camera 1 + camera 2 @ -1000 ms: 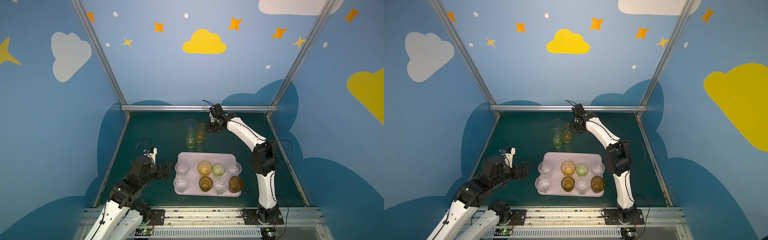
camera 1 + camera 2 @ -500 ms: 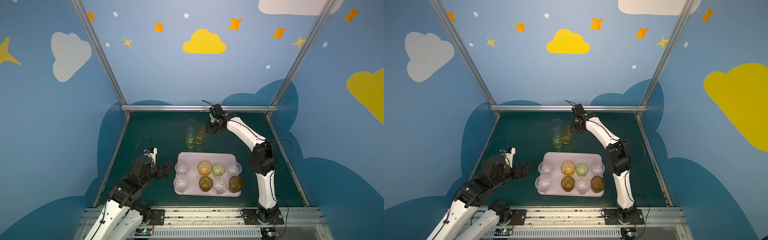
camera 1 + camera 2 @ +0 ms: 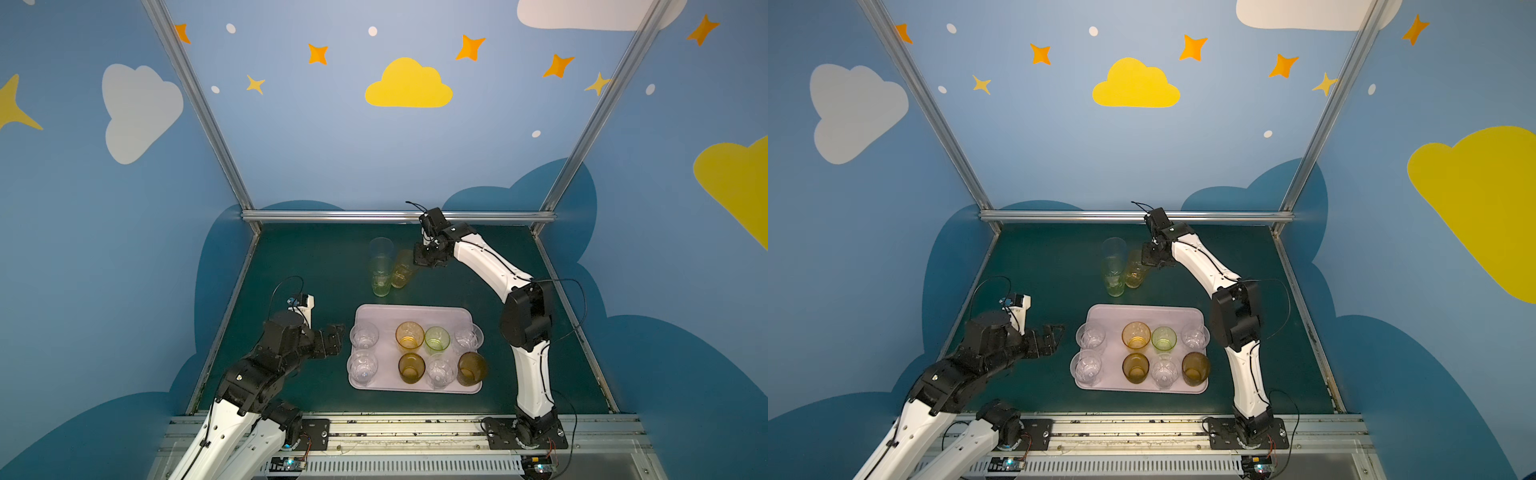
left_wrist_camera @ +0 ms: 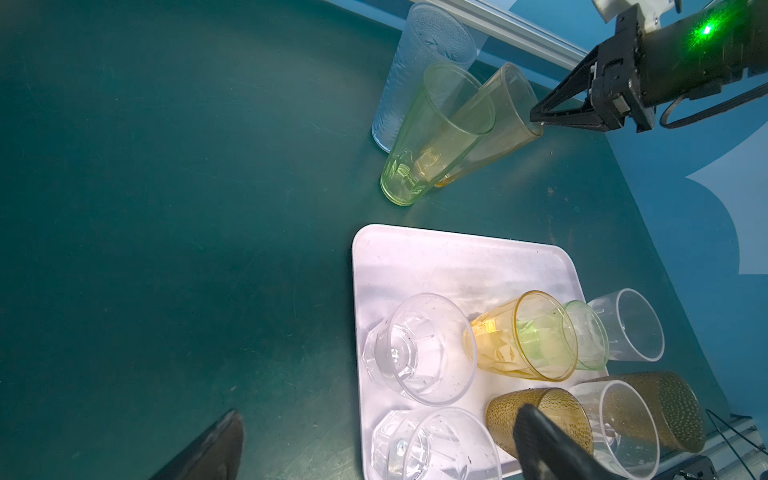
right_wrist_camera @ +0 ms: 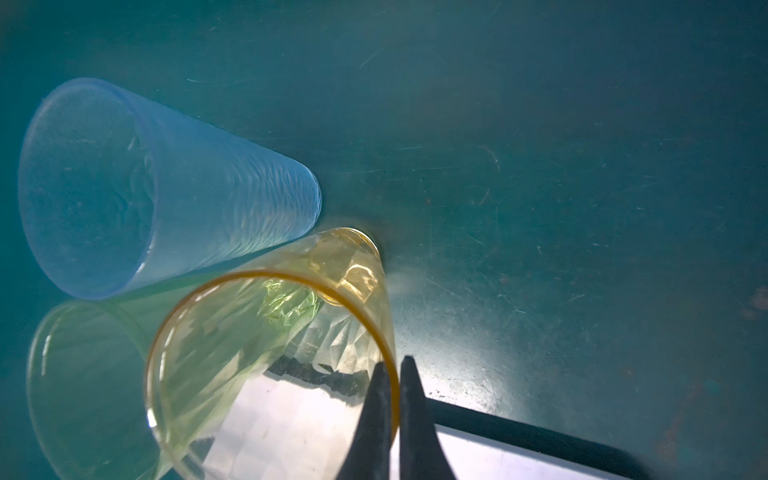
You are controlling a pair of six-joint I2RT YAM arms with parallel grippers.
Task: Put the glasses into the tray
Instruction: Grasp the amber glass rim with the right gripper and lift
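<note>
Nearest the robot's base, the left gripper (image 3: 334, 338) hung with its jaws spread wide and empty, just beside the near-left edge of the pale pink tray (image 3: 415, 313), probably parked clear of the work. Eight short glasses (image 3: 409, 336) stood upright on the tray in two rows of four. The tray's far strip was bare, likely room for the taller ones. Beyond the tray, on the green table (image 3: 299, 266), three tall glasses clustered. These were a green glass (image 3: 380, 278), a pale blue glass (image 3: 380, 248) behind it, and an amber glass (image 3: 402, 270). The right gripper (image 3: 417, 259) was clamped on the amber rim, a pinch suited to lifting. The right wrist view showed the rim wall caught between its fingers (image 5: 374, 415), which the top views could not resolve. The left wrist view showed most plainly the amber glass leaning towards that gripper.
</note>
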